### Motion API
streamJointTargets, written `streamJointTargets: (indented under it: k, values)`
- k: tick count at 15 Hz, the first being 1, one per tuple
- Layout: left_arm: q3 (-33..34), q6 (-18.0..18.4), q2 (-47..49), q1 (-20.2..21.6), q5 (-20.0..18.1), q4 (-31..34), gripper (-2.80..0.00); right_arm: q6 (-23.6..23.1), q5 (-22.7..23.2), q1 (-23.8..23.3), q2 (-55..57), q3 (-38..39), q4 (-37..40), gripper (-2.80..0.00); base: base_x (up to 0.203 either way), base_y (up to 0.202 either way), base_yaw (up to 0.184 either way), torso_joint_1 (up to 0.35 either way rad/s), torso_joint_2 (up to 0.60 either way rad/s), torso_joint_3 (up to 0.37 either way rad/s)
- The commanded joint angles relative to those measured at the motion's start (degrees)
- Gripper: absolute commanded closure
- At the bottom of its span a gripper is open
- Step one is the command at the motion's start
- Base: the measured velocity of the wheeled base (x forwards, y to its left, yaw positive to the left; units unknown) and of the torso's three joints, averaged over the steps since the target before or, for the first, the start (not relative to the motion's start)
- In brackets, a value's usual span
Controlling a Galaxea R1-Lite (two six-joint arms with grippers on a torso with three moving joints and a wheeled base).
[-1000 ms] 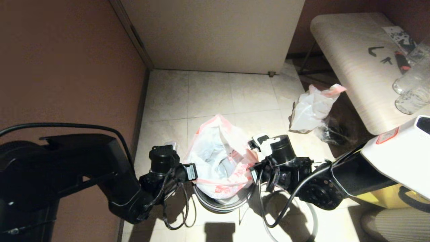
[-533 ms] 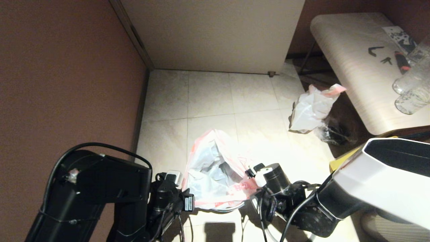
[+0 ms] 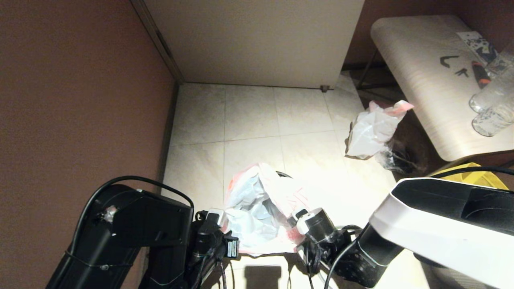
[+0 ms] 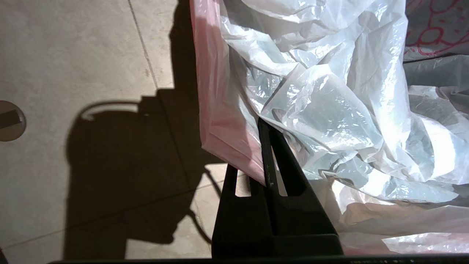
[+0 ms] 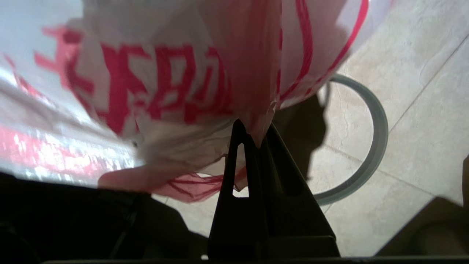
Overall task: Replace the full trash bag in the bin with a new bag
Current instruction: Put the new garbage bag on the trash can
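Observation:
The new trash bag [image 3: 257,208], whitish with a pink-red top edge and red block lettering [image 5: 146,84], hangs open between my two grippers, clear of the floor. My left gripper [image 3: 225,241] [image 4: 262,146] is shut on the pink edge at one side. On the opposite side my right gripper [image 3: 300,222] [image 5: 254,137] is shut on a bunched fold of the bag. A grey ring [image 5: 377,146] shows below, with floor tile visible through it. In the head view the bin is mostly hidden behind the bag. A red outline drawing [image 4: 436,33] shows on plastic at the bag's far side.
Another white bag with a pink edge [image 3: 373,128] and a small clear wrinkled bag [image 3: 395,160] lie by the table [image 3: 425,92], which carries bottles [image 3: 492,108]. A yellow tote [image 3: 478,174] sits at the right. A brown wall [image 3: 80,100] runs along the left, a door [image 3: 257,40] ahead.
Both grippers have drawn the bag nearer to me, still shut on it. The bin's ring, seen under the bag a second ago, now shows only behind the top of the bag in the head view.

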Motion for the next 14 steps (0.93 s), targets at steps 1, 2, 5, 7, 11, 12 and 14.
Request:
streamJointTargets:
  k: [1,2,5,7,11,12,14]
  values:
    - [-1.5,-0.1,0.9,0.1,0.0,-0.1,0.00,-0.6,-0.2,-0.1,3.6,-4.4,0.0,0.00,0.000,0.000,0.000,0.000,0.00,0.000]
    - [-3.1,-0.1,0.9,0.8,0.1,2.1,0.00,-1.2,-0.2,-0.2,5.2,-7.2,0.3,0.00,0.000,0.000,0.000,0.000,0.00,0.000]
    - [-5.7,-0.4,0.2,2.8,0.3,5.6,0.00,-2.8,-0.3,-0.2,8.6,-15.8,3.8,0.00,0.000,0.000,0.000,0.000,0.00,0.000]
    - [-5.9,-1.2,-2.3,4.4,0.1,5.7,0.00,-3.1,-0.3,-0.2,9.6,-21.6,4.9,0.00,0.000,0.000,0.000,0.000,0.00,0.000]
    - [-8.0,-3.0,-4.7,8.7,0.1,6.3,0.00,-3.2,-0.2,0.2,9.7,-30.8,5.1,0.00,0.000,0.000,0.000,0.000,0.00,0.000]
    - [-8.6,-3.0,-4.7,9.4,0.1,7.3,0.00,-3.2,-0.3,0.1,9.8,-32.2,5.3,0.00,0.000,0.000,0.000,0.000,0.00,0.000]
    - [-10.0,-3.0,-4.0,10.3,0.2,8.4,0.00,-3.3,-1.0,0.2,9.4,-30.3,6.4,0.00,0.000,0.000,0.000,0.000,0.00,0.000]
